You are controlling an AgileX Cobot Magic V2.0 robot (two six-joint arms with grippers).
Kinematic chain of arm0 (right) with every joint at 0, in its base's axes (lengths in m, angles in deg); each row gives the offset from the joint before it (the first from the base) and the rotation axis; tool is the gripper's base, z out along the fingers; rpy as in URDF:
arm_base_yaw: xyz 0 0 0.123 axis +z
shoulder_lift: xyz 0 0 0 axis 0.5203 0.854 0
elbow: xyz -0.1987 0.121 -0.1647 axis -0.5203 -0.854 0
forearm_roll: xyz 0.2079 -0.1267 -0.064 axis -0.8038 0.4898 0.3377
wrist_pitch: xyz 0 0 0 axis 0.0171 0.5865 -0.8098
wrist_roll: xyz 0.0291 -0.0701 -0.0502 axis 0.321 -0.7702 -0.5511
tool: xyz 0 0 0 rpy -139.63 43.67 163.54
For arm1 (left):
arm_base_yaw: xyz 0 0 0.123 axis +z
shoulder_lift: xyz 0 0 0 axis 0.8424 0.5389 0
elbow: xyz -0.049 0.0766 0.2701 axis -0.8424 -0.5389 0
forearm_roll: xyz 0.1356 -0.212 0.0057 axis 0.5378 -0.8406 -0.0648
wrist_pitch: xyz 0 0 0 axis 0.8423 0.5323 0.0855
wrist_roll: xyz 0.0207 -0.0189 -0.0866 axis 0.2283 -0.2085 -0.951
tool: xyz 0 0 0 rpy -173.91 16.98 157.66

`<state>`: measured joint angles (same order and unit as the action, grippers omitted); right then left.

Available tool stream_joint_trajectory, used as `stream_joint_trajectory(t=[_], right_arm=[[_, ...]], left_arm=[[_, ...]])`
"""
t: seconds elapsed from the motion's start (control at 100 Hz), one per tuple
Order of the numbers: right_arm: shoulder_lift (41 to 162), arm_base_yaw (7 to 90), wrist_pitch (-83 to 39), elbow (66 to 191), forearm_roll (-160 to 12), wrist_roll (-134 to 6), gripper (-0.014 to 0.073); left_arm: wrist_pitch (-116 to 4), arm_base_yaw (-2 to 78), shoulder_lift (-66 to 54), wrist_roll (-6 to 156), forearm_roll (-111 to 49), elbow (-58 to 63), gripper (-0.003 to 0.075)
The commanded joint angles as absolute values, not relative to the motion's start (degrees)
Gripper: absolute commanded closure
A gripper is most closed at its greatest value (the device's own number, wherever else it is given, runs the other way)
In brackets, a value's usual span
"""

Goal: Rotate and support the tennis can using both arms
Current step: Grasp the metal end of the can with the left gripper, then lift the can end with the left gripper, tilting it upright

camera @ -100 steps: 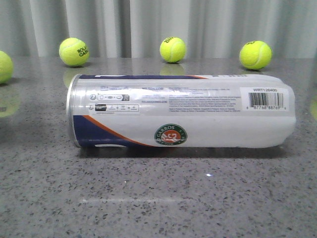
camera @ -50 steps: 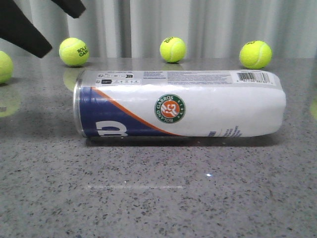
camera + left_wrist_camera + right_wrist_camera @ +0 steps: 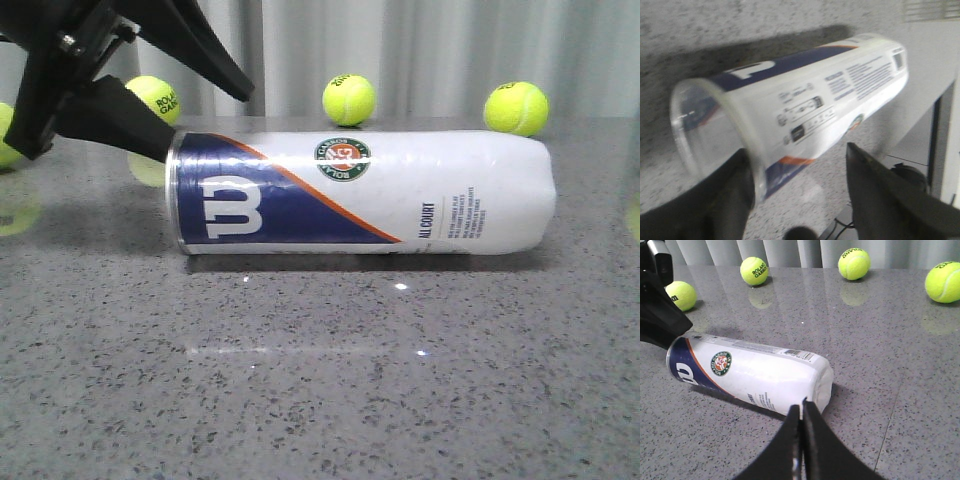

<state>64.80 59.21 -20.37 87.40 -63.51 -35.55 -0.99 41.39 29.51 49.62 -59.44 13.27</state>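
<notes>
The tennis can (image 3: pixel 360 190) lies on its side on the grey table, silver rim to the left, with the navy Wilson logo and the round Roland Garros logo facing the camera. My left gripper (image 3: pixel 210 125) is open at the rim end, above and behind it. In the left wrist view the can (image 3: pixel 805 105) lies across the gap of the left gripper (image 3: pixel 797 150), one finger (image 3: pixel 732 195) against the rim. My right gripper (image 3: pixel 801 406) is shut and empty, its tips well short of the can and higher up. It does not show in the front view.
Yellow-green tennis balls stand along the back of the table (image 3: pixel 320 400): one at the far left (image 3: pixel 8 135), one behind the left gripper (image 3: pixel 155 100), one in the middle (image 3: pixel 349 100), one at the right (image 3: pixel 515 110). A grey curtain hangs behind.
The can has rolled about its long axis: the barcode side turned away and the Wilson logo came to the front. The left gripper came in from the upper left to the rim end.
</notes>
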Motion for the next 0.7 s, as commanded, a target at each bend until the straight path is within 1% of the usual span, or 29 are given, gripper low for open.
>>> stream_joint_trajectory(t=[0.0,0.08,0.13,0.2,0.22,0.38,0.57,0.69], right_arm=[[65.02,59.11,-24.68,88.89,-63.10,-35.66,0.0651],[65.02,59.11,-24.68,88.89,-63.10,-35.66,0.0651],[65.02,59.11,-24.68,88.89,-63.10,-35.66,0.0651],[65.02,59.11,-24.68,88.89,-63.10,-35.66,0.0651],[65.02,59.11,-24.68,88.89,-63.10,-35.66,0.0651],[65.02,59.11,-24.68,88.89,-63.10,-35.66,0.0651],[65.02,59.11,-24.68,88.89,-63.10,-35.66,0.0651],[65.02,59.11,-24.68,88.89,-63.10,-35.66,0.0651]], left_arm=[[-0.54,40.97,28.56,50.97,-65.14,15.11,0.0427],[0.45,40.97,29.20,50.97,-66.06,15.11,0.0535],[1.06,40.97,29.45,51.12,-66.35,15.11,0.0620],[2.01,40.97,29.45,51.15,-66.33,15.11,0.0718],[2.57,40.97,29.45,51.24,-66.63,15.11,0.0736],[4.34,40.97,29.22,54.09,-70.02,15.11,0.0741],[4.34,40.97,27.46,59.60,-78.80,15.11,0.0741],[4.34,40.97,25.54,61.08,-79.73,15.67,0.0741]])
